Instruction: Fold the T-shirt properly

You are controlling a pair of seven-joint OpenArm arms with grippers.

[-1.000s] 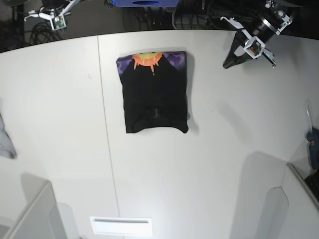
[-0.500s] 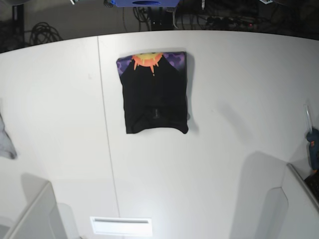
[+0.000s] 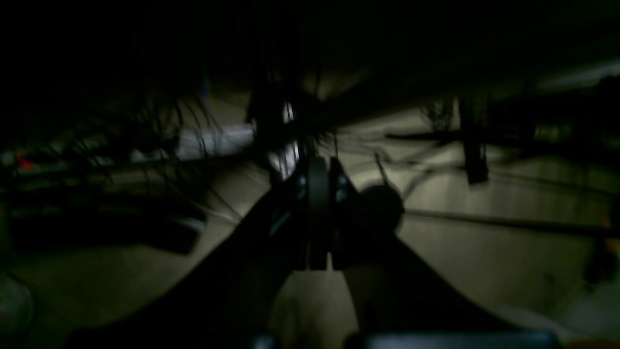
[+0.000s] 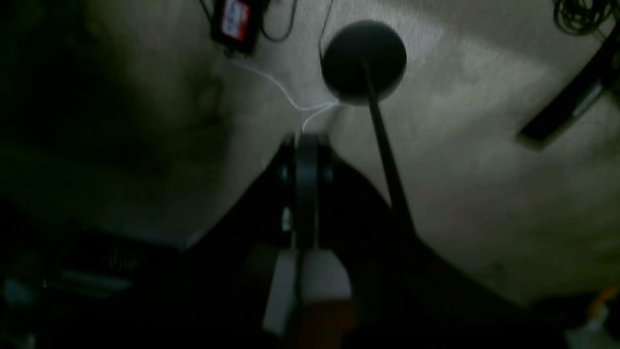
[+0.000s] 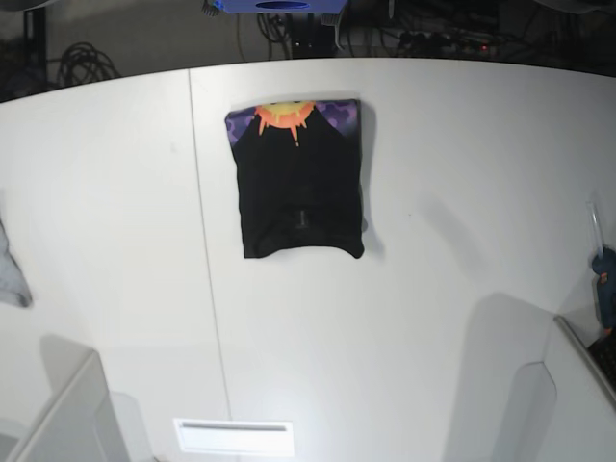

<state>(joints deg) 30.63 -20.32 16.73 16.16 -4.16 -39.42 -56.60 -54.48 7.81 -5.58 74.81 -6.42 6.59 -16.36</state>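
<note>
The T-shirt (image 5: pixel 299 188) lies folded into a neat black rectangle on the white table (image 5: pixel 433 192), toward its far middle. A strip of purple, orange and yellow print shows along its far edge. Neither arm appears in the base view. In the left wrist view my left gripper (image 3: pixel 317 167) is shut, its fingers pressed together over a dim floor with cables. My right gripper (image 4: pixel 306 143) is shut too, above carpet and a round black stand base (image 4: pixel 363 60). Nothing is held in either one.
A light-grey cloth (image 5: pixel 10 274) hangs at the table's left edge. A blue tool (image 5: pixel 604 289) sits at the right edge. A white slotted plate (image 5: pixel 234 436) lies near the front edge. Cables and a blue box (image 5: pixel 274 6) lie behind the table.
Both arms have left the base view: a second ago they hung at the far corners of the table. The T-shirt has not moved.
</note>
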